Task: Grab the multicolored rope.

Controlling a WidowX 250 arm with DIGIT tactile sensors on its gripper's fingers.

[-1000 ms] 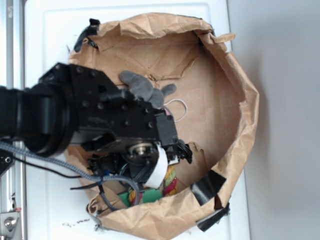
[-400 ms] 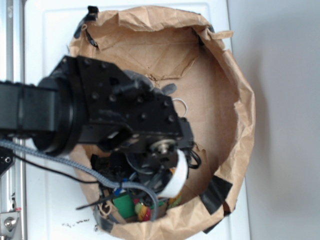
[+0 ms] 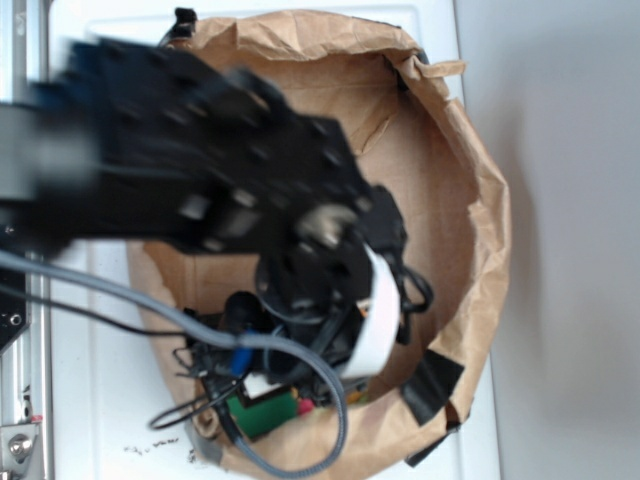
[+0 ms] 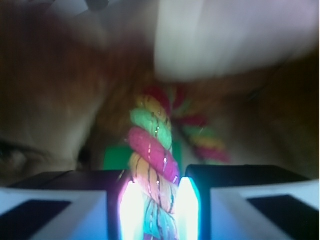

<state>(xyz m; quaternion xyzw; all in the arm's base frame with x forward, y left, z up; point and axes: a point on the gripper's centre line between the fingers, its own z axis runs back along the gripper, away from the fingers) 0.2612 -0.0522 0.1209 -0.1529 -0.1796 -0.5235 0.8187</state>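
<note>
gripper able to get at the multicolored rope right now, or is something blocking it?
Likely yes. In the wrist view the multicolored rope already sits between the fingers of the gripper, nothing between them. The green block lies behind, clear of the jaws.

This looks like a robot test setup in a lab rather than a home. A torn brown paper bag [image 3: 470, 200], patched with black tape [image 3: 428, 385], lies open on a plain white tabletop [image 3: 100, 400]. A metal rail [image 3: 20, 420] with bolts runs along its edge, and loose cables [image 3: 120, 295] trail across.
</note>
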